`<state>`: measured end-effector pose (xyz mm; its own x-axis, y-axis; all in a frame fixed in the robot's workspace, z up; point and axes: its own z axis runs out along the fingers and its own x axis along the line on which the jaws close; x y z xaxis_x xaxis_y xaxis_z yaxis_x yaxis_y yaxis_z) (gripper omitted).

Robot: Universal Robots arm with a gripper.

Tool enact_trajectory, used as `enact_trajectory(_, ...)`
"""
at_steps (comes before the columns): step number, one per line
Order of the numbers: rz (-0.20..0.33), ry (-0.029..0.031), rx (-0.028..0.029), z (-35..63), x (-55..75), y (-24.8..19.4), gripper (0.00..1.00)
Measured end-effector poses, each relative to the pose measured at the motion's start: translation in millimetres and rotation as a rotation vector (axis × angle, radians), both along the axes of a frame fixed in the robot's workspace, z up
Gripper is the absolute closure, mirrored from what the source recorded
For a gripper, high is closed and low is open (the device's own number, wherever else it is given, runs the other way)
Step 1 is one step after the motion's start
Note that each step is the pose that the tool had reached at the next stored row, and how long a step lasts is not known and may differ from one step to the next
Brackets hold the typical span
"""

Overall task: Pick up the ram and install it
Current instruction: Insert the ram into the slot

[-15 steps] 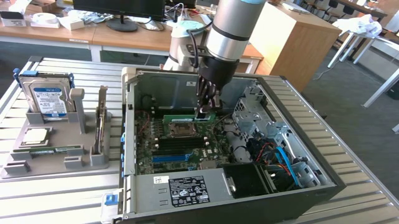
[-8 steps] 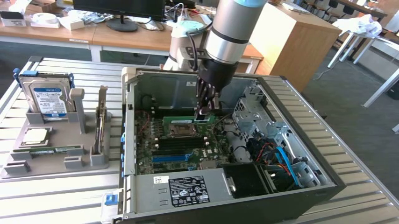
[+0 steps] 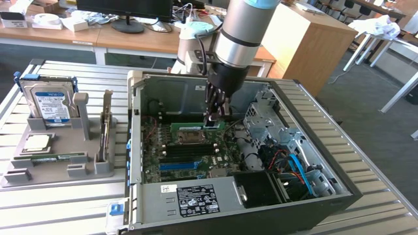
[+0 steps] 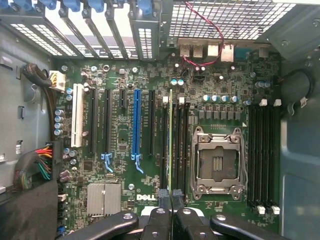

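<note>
hand pinches the ram, a thin green strip seen edge-on.

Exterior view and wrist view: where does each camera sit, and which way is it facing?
Exterior view: off the arm, raised, looking down at a slant into the open computer case on the slatted table; the arm and gripper reach into the case.
Wrist view: on the wrist, looking straight down along the gripper onto the motherboard; the gripper is shut on the ram, seen edge-on.
Shared: the gripper, the motherboard, the empty processor socket and the blue slot.
</note>
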<state>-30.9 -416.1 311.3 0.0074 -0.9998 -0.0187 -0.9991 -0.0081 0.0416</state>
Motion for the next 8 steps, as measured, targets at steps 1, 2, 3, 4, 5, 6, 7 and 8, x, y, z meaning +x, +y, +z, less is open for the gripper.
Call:
enact_trajectory(1, 0.000, 0.0000, 0.0000, 0.0, 0.1, -0.9, 0.89)
enact_trajectory(2, 0.000, 0.0000, 0.0000, 0.0, 0.0, -1.8, 0.89)
enact_trajectory(3, 0.000, 0.0000, 0.0000, 0.0, 0.0, -2.7, 0.89)
enact_trajectory(4, 0.000, 0.0000, 0.0001, 0.0, 0.0, -3.5, 0.89)
enact_trajectory(5, 0.000, 0.0000, 0.0000, 0.0, 0.0, -4.1, 0.89)
enact_trajectory(6, 0.000, 0.0000, 0.0000, 0.0, 0.0, -4.6, 0.89)
enact_trajectory(7, 0.000, 0.0000, 0.0000, 0.0, 0.0, -4.6, 0.89)
enact_trajectory(8, 0.000, 0.0000, 0.0000, 0.0, 0.0, -4.6, 0.89)
